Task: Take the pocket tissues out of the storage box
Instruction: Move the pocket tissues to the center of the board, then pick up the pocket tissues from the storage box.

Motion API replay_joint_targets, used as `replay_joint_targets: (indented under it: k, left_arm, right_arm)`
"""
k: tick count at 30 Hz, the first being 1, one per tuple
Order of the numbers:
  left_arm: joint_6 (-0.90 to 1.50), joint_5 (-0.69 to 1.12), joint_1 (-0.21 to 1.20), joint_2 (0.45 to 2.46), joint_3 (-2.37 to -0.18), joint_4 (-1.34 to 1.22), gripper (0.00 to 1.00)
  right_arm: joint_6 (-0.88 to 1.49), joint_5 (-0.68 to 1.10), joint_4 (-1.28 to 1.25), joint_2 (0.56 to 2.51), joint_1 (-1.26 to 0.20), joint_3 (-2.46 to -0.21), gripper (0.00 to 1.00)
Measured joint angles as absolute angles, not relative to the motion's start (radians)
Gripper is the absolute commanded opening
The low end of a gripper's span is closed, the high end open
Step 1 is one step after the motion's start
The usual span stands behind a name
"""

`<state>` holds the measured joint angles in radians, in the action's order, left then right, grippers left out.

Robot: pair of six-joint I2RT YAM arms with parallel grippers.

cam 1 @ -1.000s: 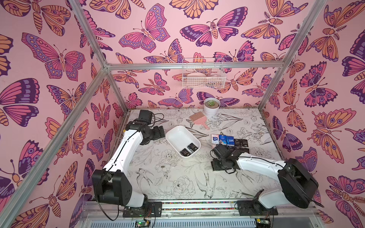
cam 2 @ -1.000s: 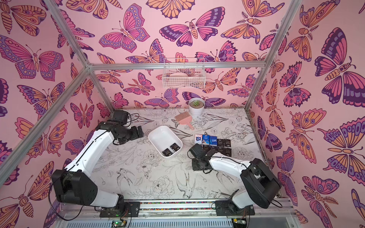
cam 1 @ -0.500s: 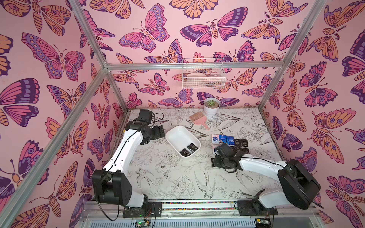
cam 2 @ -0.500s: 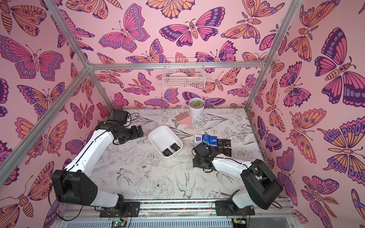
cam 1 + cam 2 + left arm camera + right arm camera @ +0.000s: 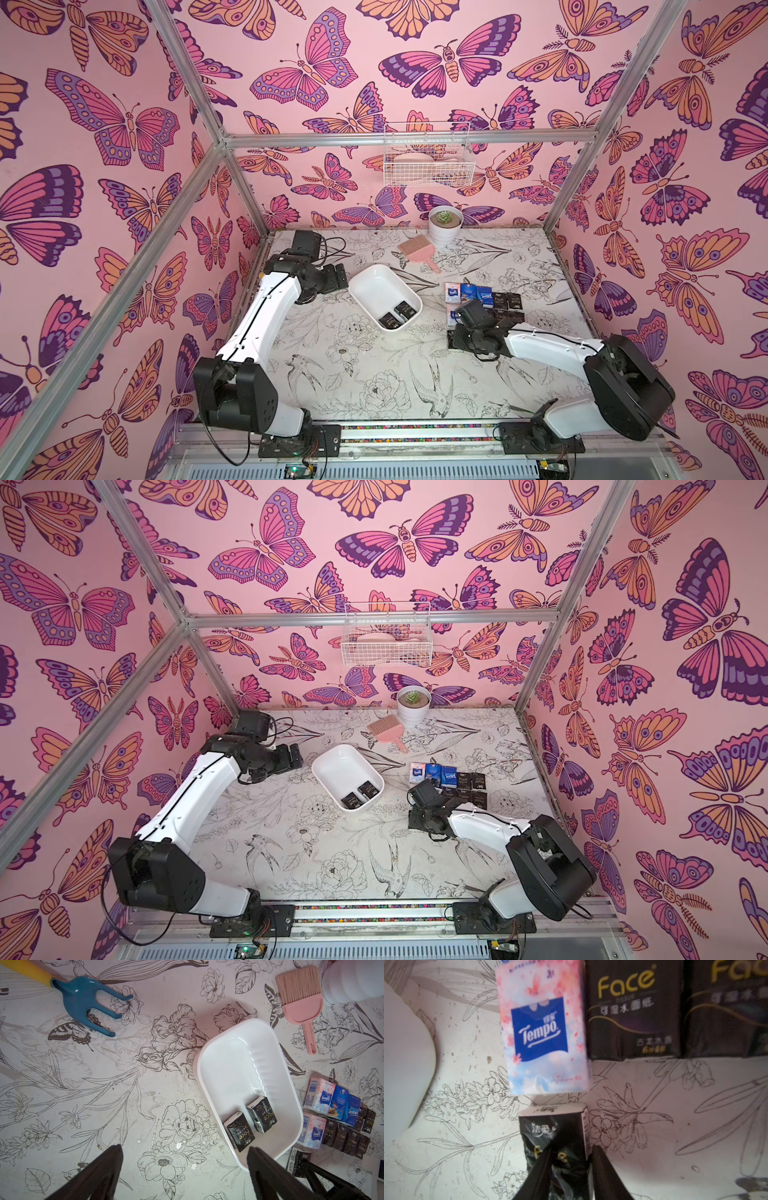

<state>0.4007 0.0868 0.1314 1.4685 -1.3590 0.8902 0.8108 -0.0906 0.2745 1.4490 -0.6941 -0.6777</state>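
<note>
Your right gripper [image 5: 571, 1159] is touching a black plastic-wrapped pocket tissue packet [image 5: 550, 1126], jaws partly closed, low over the flower-printed tabletop [image 5: 332, 374]. Just beyond it, at 12 o'clock, lies a white-pink packet [image 5: 542, 1028] beside black ones in rows [image 5: 484, 301]. At 9 o'clock of those rows sits the shallow white plastic storage box [image 5: 365, 282], two black packets [image 5: 249, 1124] inside. Your left gripper [image 5: 182, 1159] hangs wide open, empty, at the box's 9 o'clock.
</note>
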Motion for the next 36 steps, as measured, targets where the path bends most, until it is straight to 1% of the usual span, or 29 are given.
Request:
replay_joint_targets:
  k: [20, 27, 31, 36]
  left_arm:
    - [0.401, 0.087, 0.131, 1.468, -1.359, 0.890, 1.00]
    - [0.401, 0.087, 0.132, 1.469, -1.359, 0.890, 1.00]
    - [0.401, 0.086, 0.143, 1.482, -1.360, 0.890, 1.00]
    - [0.402, 0.078, 0.175, 1.512, -1.363, 0.890, 1.00]
  right_arm:
    - [0.728, -0.112, 0.326, 1.447, -0.686, -0.730, 0.39]
    - [0.678, -0.102, 0.370, 1.402, -0.688, -0.785, 0.43]
    - [0.604, -0.076, 0.399, 1.433, -0.706, -0.921, 0.45]
    - [0.459, -0.065, 0.461, 1.612, -0.767, -1.242, 0.46]
